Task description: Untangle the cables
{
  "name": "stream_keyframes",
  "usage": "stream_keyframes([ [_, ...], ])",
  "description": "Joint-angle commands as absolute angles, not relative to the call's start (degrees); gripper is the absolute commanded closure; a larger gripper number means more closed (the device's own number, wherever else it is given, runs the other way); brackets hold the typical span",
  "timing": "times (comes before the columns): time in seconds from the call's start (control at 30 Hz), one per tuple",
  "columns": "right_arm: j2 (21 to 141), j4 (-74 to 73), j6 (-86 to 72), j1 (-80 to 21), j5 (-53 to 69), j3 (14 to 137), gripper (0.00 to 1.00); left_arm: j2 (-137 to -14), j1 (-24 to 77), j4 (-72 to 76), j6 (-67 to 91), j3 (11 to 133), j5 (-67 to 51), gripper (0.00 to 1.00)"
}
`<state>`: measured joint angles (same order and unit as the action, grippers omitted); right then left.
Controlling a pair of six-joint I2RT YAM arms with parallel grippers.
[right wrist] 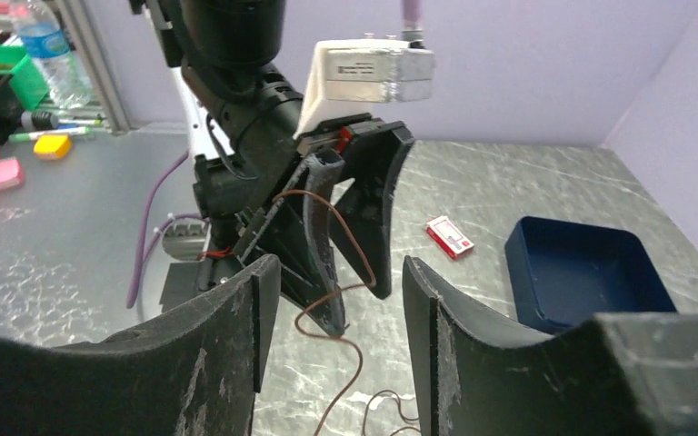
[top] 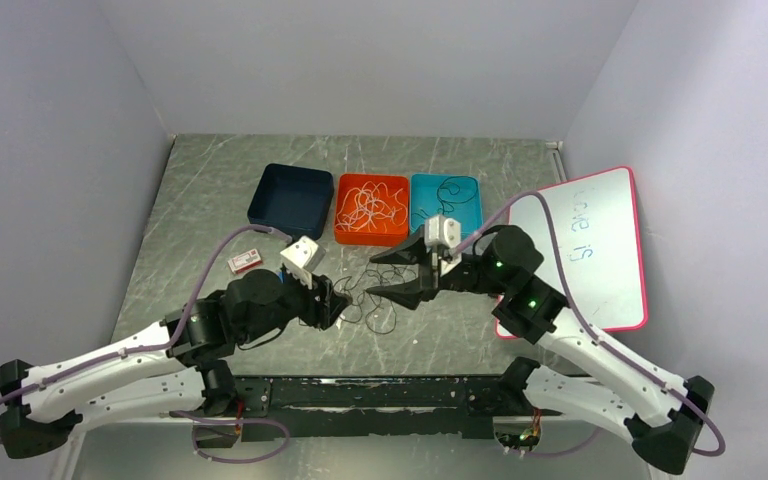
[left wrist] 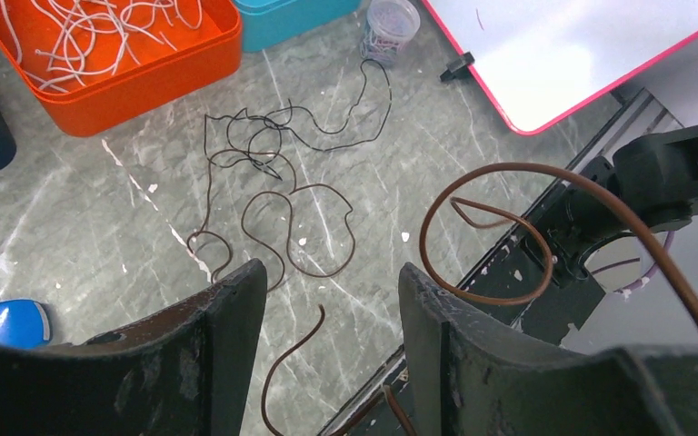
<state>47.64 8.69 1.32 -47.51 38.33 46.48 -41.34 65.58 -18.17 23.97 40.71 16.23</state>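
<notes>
Below everything, a grey marbled counter [top: 210, 200], with a pink-rimmed whiteboard [top: 600, 250] along its right side. Stretched low from the near-left base toward the middle: the left arm [top: 110, 365], elbow bent, wrist turned inward. Mirrored from the near right: the right arm [top: 600, 350], wrist aimed left. Along the far edge, in a row: a navy tray [top: 290, 195], an orange tray [top: 371, 240] full of white cables [top: 368, 208], a teal tray [top: 465, 215] with one black cable [top: 450, 190]. Facing each other near mid-counter: the left gripper [left wrist: 332, 272], partway apart and clamping nothing, and the right gripper [top: 372, 276], partly open and empty. Draped across the left gripper's fingers, a brown cable [left wrist: 509, 168], hanging down between the two grippers. On the counter beneath that gap, a loose tangle of dark cables [left wrist: 254, 154]. Left of the left gripper, a small red-and-white box [top: 245, 263].
</notes>
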Motion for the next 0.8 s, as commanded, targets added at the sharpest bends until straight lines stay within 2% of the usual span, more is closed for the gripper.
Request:
stream_keyframes([
  [0.0,50.1,8.1,8.1,-50.4,39.3,47.1,0.46,-42.2,65.9,-15.6,23.1,41.3,14.0,0.4],
  [0.4,56.2,9.4,9.4,-52.0,39.0,48.6,0.48,-42.9,65.9,-14.2,23.3,40.6,11.8,0.4],
  [0.77,56.2,8.7,6.2,-54.2,40.6,48.1,0.48,-42.8,65.9,-15.8,24.9,40.7,15.4,0.41],
])
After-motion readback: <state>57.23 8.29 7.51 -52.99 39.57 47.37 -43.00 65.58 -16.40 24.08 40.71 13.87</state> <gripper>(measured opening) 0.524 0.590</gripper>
